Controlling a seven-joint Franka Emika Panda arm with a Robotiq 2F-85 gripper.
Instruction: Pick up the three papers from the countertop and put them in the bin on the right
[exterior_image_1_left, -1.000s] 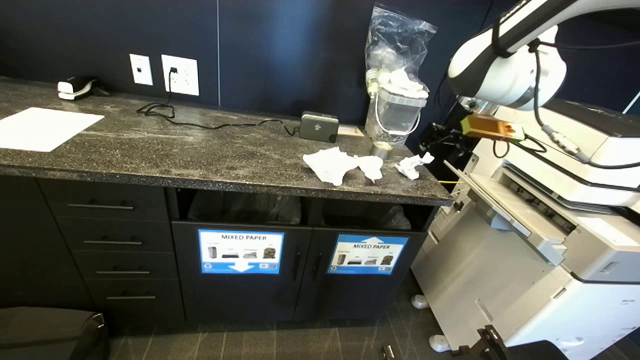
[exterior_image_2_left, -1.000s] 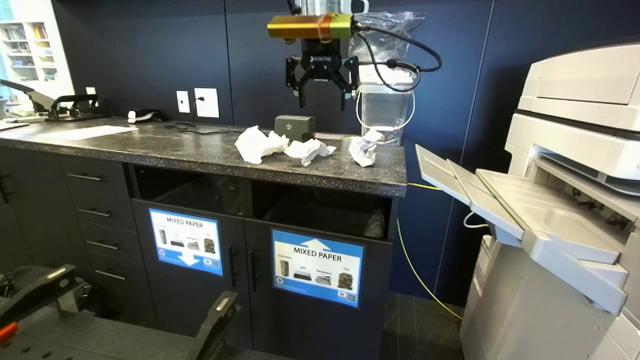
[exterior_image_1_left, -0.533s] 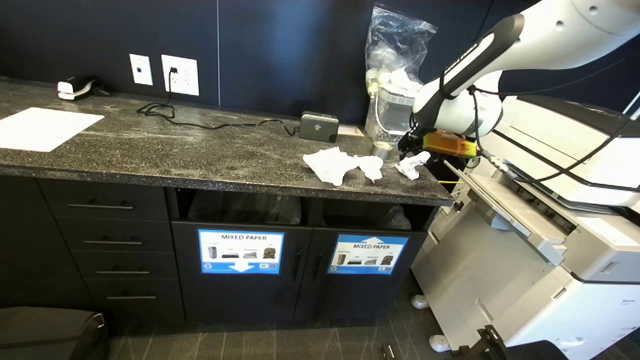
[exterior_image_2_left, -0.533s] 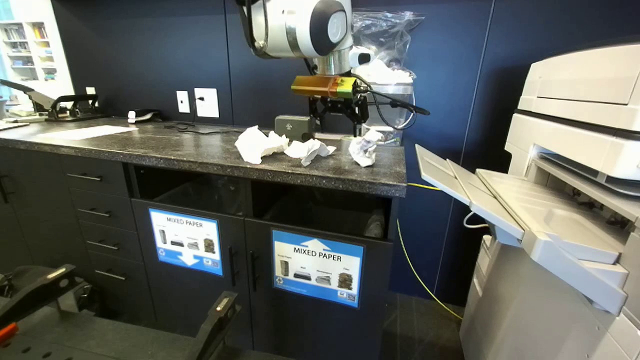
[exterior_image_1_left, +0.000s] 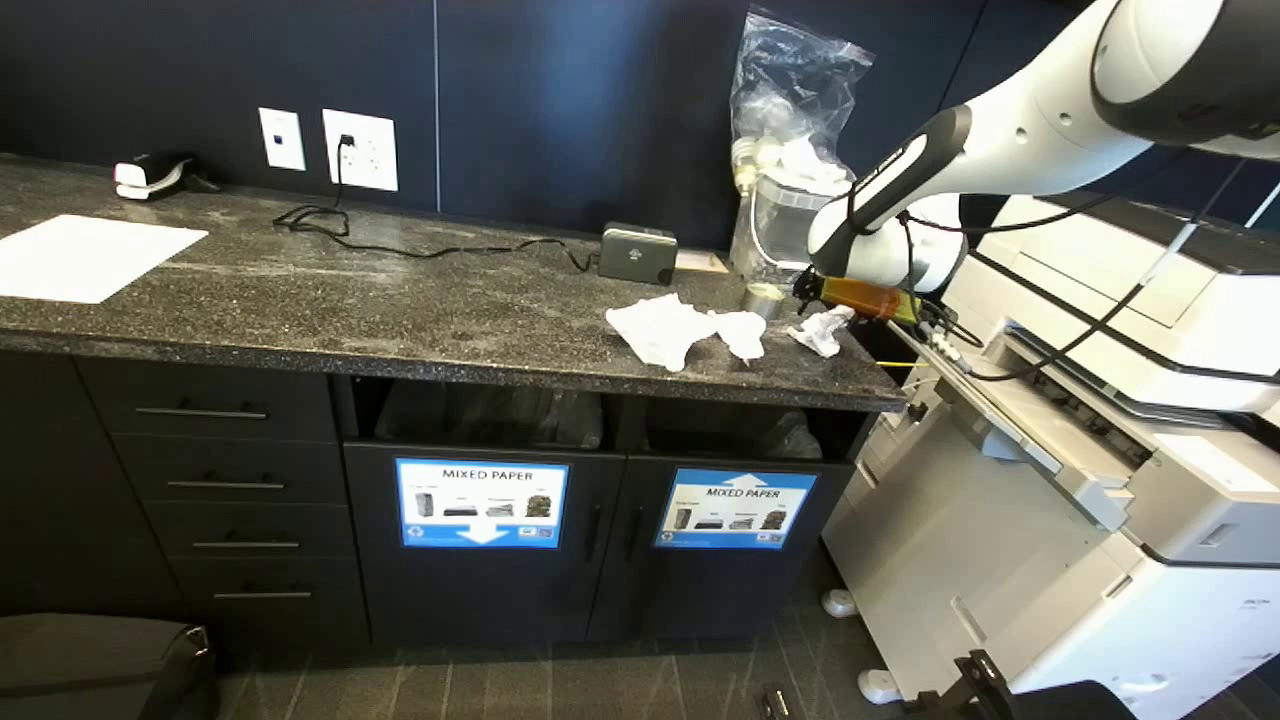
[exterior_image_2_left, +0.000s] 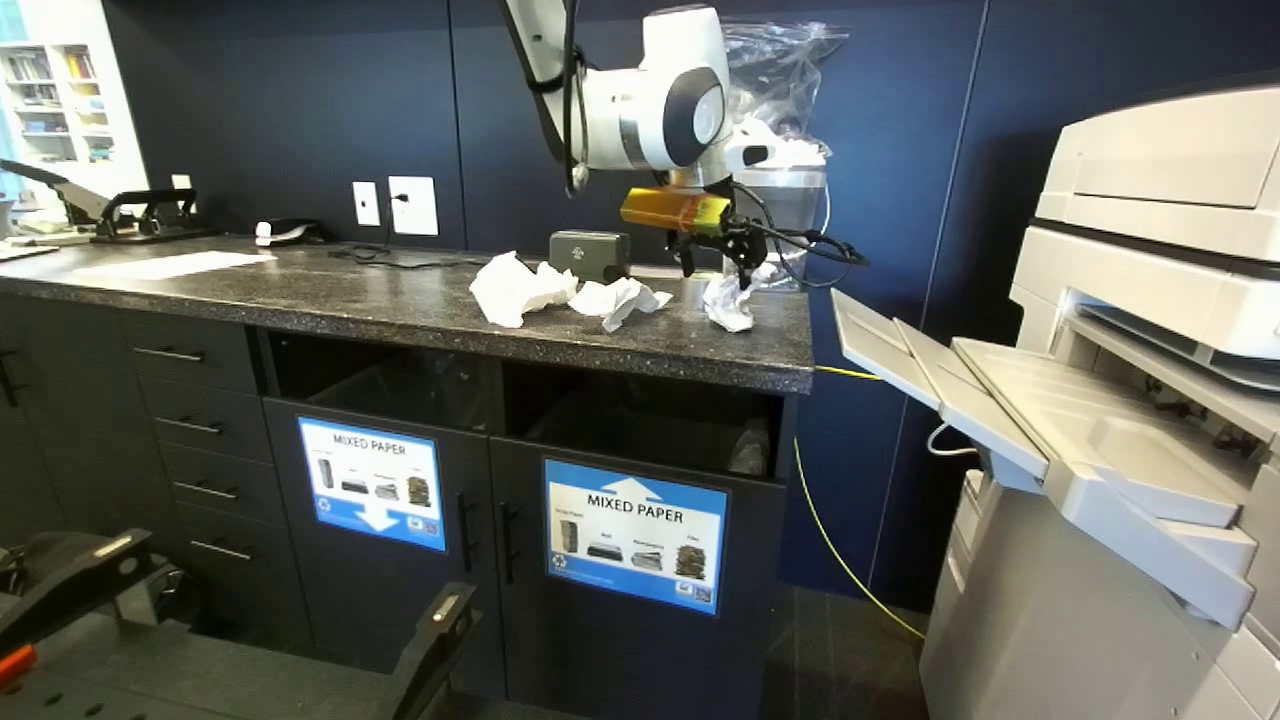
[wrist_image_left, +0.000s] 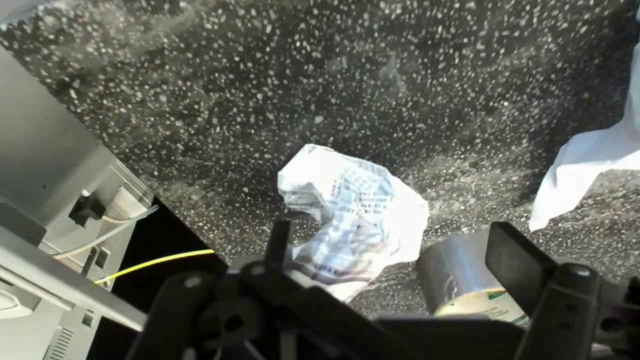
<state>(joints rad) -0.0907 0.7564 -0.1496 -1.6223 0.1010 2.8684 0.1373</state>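
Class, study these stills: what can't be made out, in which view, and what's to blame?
Printed crumpled paper, wrist view: lettering too small and blurred to read.
Neighbouring crumpled paper, wrist view: cut off by the right edge.
Tape roll, wrist view: one side hidden behind a gripper finger.
Right-hand bin, both exterior views: contents lost behind the cabinet door and in shadow.

"What stands at the back right corner of the bench (exterior_image_1_left: 400, 300)?"

"A clear bucket (exterior_image_1_left: 787, 218), with a plastic bag (exterior_image_1_left: 795, 60) rising above it. A roll of tape (exterior_image_1_left: 762, 303) sits near."

"And along the back edge?"

"A dark box (exterior_image_1_left: 637, 256). A black cord (exterior_image_1_left: 430, 254) runs from a wall outlet (exterior_image_1_left: 373, 158) to just beside it."

"Past the right edge?"

"A pale printer (exterior_image_2_left: 1150, 250), and a yellow cable (wrist_image_left: 192, 253) crossing the gap."
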